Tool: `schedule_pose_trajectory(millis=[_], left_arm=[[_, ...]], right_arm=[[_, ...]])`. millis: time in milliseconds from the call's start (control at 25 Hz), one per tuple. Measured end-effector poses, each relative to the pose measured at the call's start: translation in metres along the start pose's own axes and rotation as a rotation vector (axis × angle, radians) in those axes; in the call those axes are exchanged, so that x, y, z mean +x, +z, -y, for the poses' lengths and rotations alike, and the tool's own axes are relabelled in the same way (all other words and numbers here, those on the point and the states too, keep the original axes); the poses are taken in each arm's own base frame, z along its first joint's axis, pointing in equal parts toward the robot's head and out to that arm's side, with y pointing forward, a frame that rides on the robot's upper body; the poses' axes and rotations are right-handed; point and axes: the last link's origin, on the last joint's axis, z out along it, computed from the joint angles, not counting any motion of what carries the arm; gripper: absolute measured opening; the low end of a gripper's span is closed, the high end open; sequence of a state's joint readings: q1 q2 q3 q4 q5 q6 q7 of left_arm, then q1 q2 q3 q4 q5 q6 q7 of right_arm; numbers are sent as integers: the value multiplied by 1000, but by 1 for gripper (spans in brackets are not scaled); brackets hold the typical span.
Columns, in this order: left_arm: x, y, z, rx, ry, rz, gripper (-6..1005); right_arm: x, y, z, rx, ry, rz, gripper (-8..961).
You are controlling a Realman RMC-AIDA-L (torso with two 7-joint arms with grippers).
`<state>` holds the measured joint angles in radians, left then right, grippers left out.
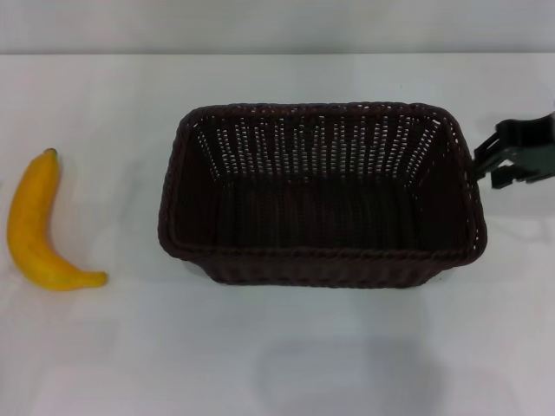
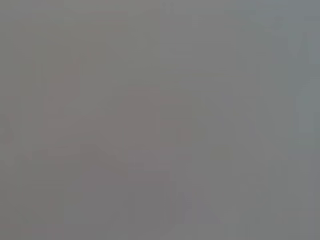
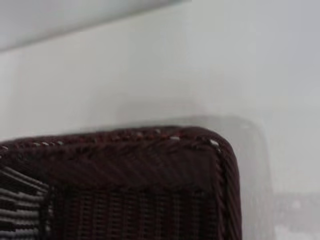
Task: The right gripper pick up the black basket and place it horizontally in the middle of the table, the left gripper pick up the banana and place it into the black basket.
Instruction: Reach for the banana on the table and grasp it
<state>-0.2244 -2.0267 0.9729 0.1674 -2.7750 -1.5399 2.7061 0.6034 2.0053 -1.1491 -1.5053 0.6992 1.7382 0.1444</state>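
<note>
The black basket (image 1: 321, 195) stands upright in the middle of the white table (image 1: 277, 355), its long side running left to right, and it holds nothing. The yellow banana (image 1: 35, 225) lies on the table far to the left of the basket, stem tip pointing away from me. My right gripper (image 1: 486, 169) is at the right edge of the head view, just outside the basket's right rim, with its fingers spread and nothing between them. The right wrist view shows one rounded basket corner (image 3: 150, 165). My left gripper is out of view; the left wrist view is plain grey.
The table's far edge (image 1: 277, 54) runs across the top of the head view. White table surface shows between the banana and the basket and in front of the basket.
</note>
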Motion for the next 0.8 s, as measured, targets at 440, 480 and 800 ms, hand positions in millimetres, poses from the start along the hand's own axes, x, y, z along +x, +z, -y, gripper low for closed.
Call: schedule_pose_trajectory(millis=[440,480,800], left_arm=[[-6,24,4,-64,-172,123,770],[-7,27,5,-68,-199,142,769],[-3,70,0,-184,-413,375,765]], right_arm=[[15,-58,59,-183,-105,374,318],[16,-60,73,-193,-108,415,318],[52,-57,173,-498,-112,907,319]])
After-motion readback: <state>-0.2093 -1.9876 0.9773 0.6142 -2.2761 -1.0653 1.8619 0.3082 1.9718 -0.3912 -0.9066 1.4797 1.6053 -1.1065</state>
